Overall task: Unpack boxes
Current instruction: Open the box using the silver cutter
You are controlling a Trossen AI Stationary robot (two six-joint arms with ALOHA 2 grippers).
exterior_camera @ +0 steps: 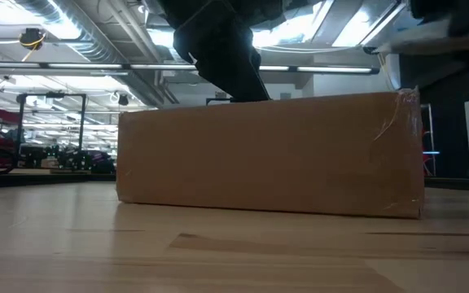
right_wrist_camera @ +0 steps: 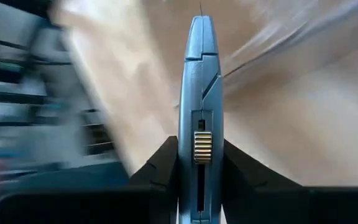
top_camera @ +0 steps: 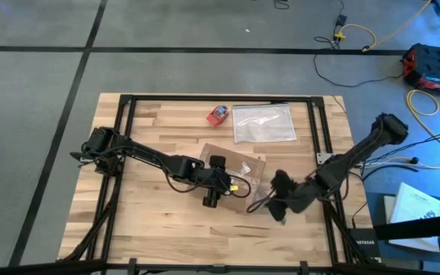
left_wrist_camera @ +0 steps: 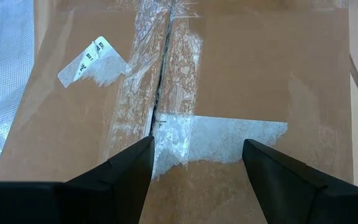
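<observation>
Lying near the middle of the tabletop [top_camera: 151, 122], the shallow brown cardboard box [top_camera: 231, 169] is seen with its flaps shut and its centre seam [left_wrist_camera: 161, 81] covered by shiny clear tape [left_wrist_camera: 222, 138]. The left gripper [left_wrist_camera: 197, 163] is held over the box's near part, its fingers [left_wrist_camera: 126, 163] spread apart and gripping nothing; in the left wrist view the taped seam is seen running straight away from the gap between them, so the seam's long axis is lined up with this arm's reach. The right gripper [top_camera: 277, 200] is placed just off the box's right-hand corner, over bare wood, and its fingers [right_wrist_camera: 160, 163] are clenched on a slim blue box cutter [right_wrist_camera: 199, 112] whose tip points forward. The cut is judged to turn on this: the seam lies to the left of the cutter, across the box top, while the left arm is the nearer one and is better suited to steadying the box. Beyond the box, toward the far edge, a clear plastic bag [top_camera: 264, 124] and a small red-and-blue object [top_camera: 218, 114] are seen lying, apart from both arms.
</observation>
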